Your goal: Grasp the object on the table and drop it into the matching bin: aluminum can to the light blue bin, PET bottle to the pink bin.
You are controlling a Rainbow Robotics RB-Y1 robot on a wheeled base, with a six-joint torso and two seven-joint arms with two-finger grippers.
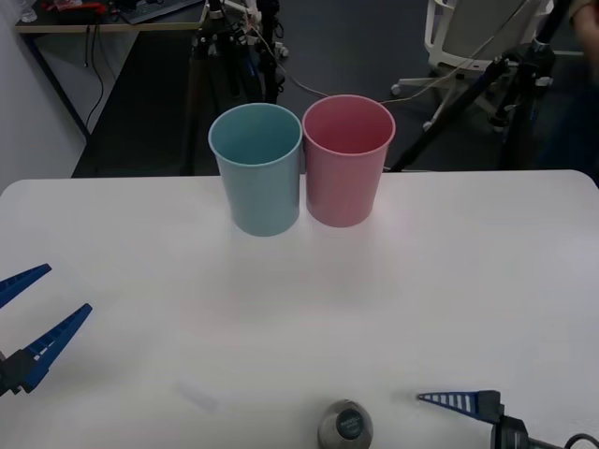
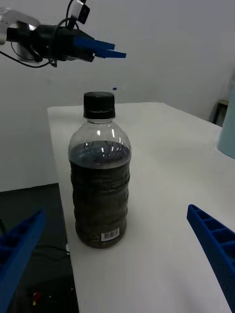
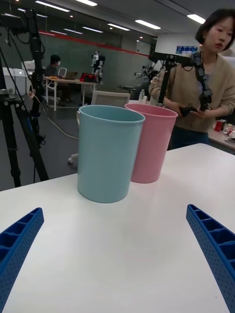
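Note:
The PET bottle (image 2: 100,176), clear with dark brown contents and a dark grey cap, stands upright near the table's (image 1: 421,281) front edge. The front view looks down on the bottle's cap (image 1: 346,426). My right gripper (image 2: 116,210) is open, level with the bottle, its fingers still short of it and not touching. One of its blue fingers (image 1: 459,402) lies just right of the bottle. My left gripper (image 1: 67,288) hangs open over the table's left side, holding nothing. The light blue bin (image 1: 257,173) and the pink bin (image 1: 344,164) stand side by side at the far edge.
Wide bare tabletop lies between the bottle and the bins. Behind the table's far edge stand camera tripods (image 1: 215,56) and an office chair (image 1: 468,28). The right wrist view shows the left gripper (image 2: 115,51) farther off and the light blue bin's wall (image 2: 227,137).

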